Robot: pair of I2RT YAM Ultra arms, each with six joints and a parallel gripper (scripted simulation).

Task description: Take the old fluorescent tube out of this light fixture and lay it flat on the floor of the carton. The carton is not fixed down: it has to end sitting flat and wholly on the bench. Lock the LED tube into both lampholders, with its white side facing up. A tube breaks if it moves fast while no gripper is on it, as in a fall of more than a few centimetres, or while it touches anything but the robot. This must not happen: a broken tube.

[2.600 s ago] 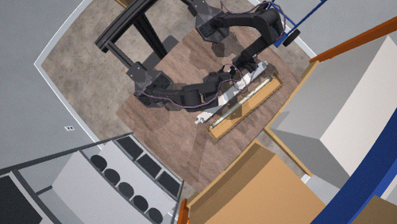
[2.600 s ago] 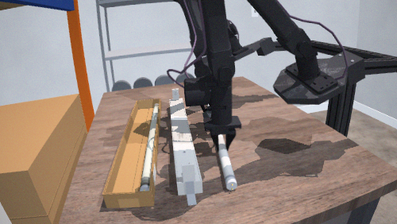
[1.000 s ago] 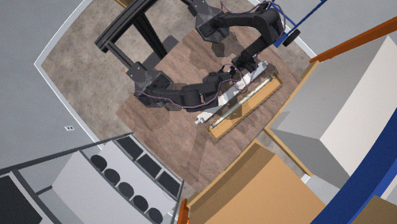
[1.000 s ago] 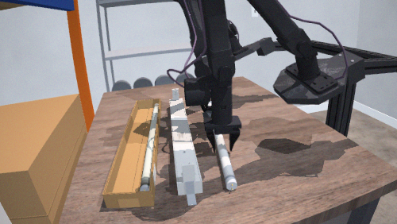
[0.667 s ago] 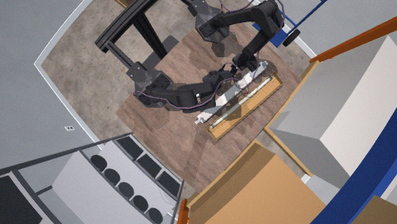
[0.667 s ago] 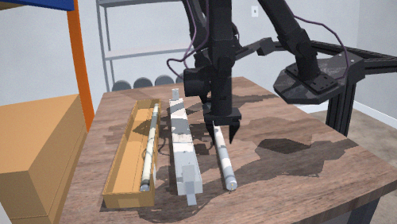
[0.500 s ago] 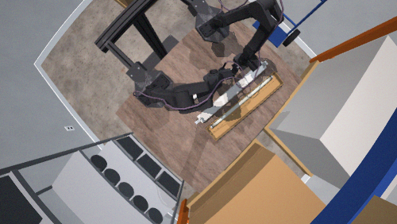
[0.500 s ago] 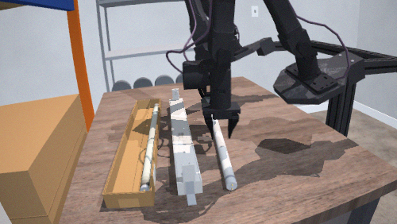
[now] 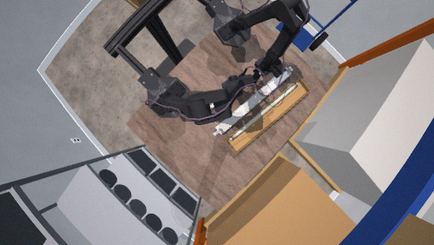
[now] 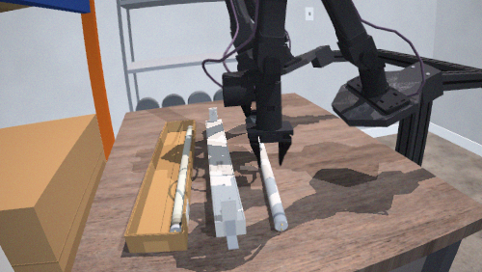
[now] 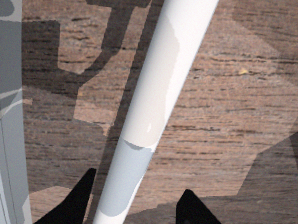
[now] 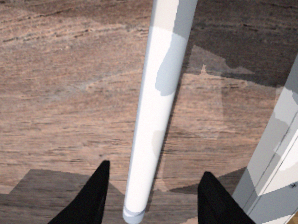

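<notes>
- Keeping breakage risk low, presumably, by having the old fluorescent tube (image 9: 265, 111) (image 10: 181, 183) lying in the carton (image 9: 243, 145) (image 10: 156, 243), left of centre in the exterior frame; seemingly resting along its floor, near the right-hand wall.
- Seeing the carton sitting flat on the counter (image 9: 165, 143) (image 10: 337, 241) (image 11: 240, 100) (image 12: 60, 100), apparently wholly supported, as required.
- Finding the light fixture (image 9: 243, 109) (image 10: 222, 178) (image 11: 10, 125) (image 12: 280, 150) standing empty at centre of the exterior frame, awaiting its new tube.
- Noticing the LED tube (image 10: 274, 198) (image 11: 150, 110) (image 12: 152, 110) lying right of centre there, beside the fixture and roughly parallel, white surface showing; probably easing a level two-armed transfer.
- Holding the left pincer (image 10: 270, 165) (image 11: 139, 187) about half open, released, above the LED tube; bringing its tips to either side in the lower part of the left wrist frame, gripping nothing.
- Holding the right pincer (image 12: 156, 174) equally parted and unloaded, near the tube's end at the bottom of the right wrist frame.
- Showing no clear contact at either pincer; being unable to tell whether a tip is brushing the tube.
- Needing, by judgement, careful alignment, lowering and closing together; risking breakage by nudging or lifting unevenly.
</notes>
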